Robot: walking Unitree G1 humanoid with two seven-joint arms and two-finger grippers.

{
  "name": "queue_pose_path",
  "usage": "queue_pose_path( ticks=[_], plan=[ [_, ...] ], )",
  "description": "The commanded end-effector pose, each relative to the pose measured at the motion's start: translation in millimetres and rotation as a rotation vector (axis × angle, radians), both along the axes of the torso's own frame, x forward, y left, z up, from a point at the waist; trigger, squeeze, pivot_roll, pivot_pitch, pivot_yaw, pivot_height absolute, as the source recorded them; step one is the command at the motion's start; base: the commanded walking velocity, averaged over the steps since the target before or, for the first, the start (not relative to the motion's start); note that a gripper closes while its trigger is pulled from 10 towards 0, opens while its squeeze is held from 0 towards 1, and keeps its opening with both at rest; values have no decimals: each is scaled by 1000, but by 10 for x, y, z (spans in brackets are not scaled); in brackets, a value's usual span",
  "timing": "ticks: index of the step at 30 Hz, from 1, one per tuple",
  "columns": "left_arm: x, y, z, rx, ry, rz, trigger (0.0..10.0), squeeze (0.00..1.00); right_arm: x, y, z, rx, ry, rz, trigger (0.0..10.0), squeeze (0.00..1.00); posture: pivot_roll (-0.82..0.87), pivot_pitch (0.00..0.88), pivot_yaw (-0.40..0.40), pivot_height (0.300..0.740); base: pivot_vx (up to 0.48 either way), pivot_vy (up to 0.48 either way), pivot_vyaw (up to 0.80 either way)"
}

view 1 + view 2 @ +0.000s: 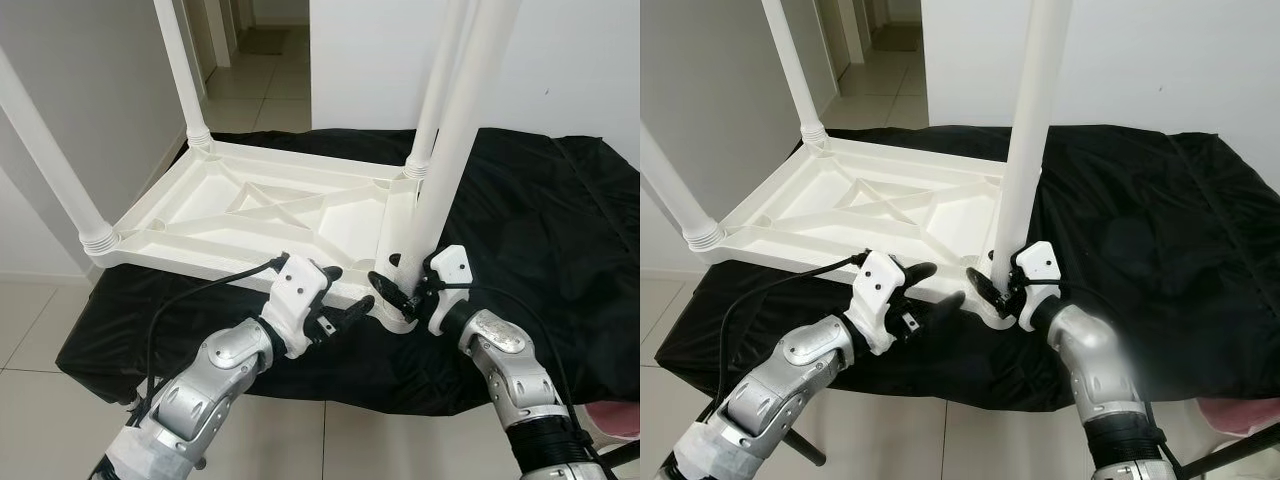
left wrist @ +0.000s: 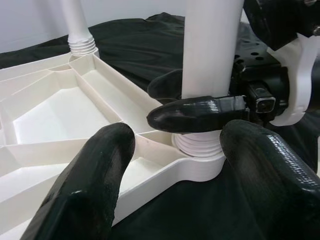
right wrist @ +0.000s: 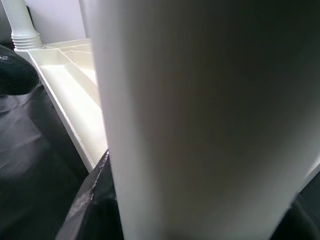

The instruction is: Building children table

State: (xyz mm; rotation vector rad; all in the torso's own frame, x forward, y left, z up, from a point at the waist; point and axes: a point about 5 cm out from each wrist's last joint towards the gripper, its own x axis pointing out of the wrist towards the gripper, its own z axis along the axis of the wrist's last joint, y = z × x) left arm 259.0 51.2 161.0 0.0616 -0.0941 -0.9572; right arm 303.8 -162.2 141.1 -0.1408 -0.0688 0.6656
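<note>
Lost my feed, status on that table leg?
Right end effector shut on near leg at its socket. Left end effector open beside tabletop. Nothing in the way.

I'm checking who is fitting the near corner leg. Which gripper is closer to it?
Right. The right gripper is clamped around the near corner leg just above its threaded base. The left gripper is open beside it at the tabletop edge, not touching the leg.

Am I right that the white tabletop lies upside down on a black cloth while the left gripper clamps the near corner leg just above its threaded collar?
Not quite: the right gripper clamps that leg, as the left wrist view shows. The left gripper hangs open beside the corner, holding nothing. The white tabletop does lie upside down on the black cloth.
</note>
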Motion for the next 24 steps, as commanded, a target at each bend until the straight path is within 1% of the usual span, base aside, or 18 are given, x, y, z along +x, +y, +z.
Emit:
queue_pose_path(
  ticks=[1,3,5,6,8,10,11,13,14,16,17,19,20,21,23,24],
  plan=[
    [-52,-18,-54,30,23,-141,10000,0,17,33,-44,4,24,5,10000,0,-63,0,68,740,0,0,0],
    [-56,-8,-69,35,25,-142,10000,0,18,26,-47,16,28,-14,10000,0,-61,0,65,740,0,0,0],
    [-63,12,-106,59,18,-139,10000,0,20,24,-55,28,24,-48,10000,0,-55,0,58,740,0,0,0],
    [-65,30,-117,63,17,-130,10000,0,3,47,-59,46,27,-66,10000,0,-55,0,40,740,0,0,0],
    [-65,42,-121,64,16,-123,10000,0,-6,61,-62,59,28,-76,10000,0,-55,0,40,740,0,0,0],
    [-49,77,-119,49,18,-82,10000,0,-40,71,-73,88,21,-147,10000,0,-60,0,27,740,0,0,0],
    [-40,89,-123,53,13,-63,10000,0,-49,56,-84,88,17,-197,10000,0,-60,0,27,740,0,0,0],
    [-37,91,-125,54,3,-42,10000,0,-79,34,-96,121,25,-281,10000,0,-56,0,16,740,0,0,0],
    [-37,91,-125,54,3,-42,10000,0,-79,34,-96,121,25,-281,10000,0,-56,0,16,740,0,0,0],
    [-52,85,-140,56,3,-41,10000,0,-107,42,-108,133,22,-325,10000,0,-58,0,15,740,0,0,0],
    [-77,81,-157,64,3,-49,10000,0,-136,62,-107,141,23,-394,10000,0,-59,0,14,740,0,0,0],
    [-82,81,-161,66,2,-50,10000,0,-142,65,-105,143,24,-412,10000,0,-59,0,14,740,0,0,0],
    [-84,77,-172,70,4,-56,10000,0,-163,79,-96,146,19,-471,10000,0,-64,0,17,740,0,0,0],
    [-84,77,-172,70,4,-56,10000,0,-163,79,-96,146,19,-471,10000,0,-64,0,17,740,0,0,0],
    [-79,83,-188,79,0,-60,10000,0,-217,123,-119,153,26,-568,10000,0,-69,0,22,740,0,0,0],
    [-79,83,-188,79,0,-60,10000,0,-217,123,-119,153,26,-568,10000,0,-69,0,22,740,0,0,0]
  ],
)
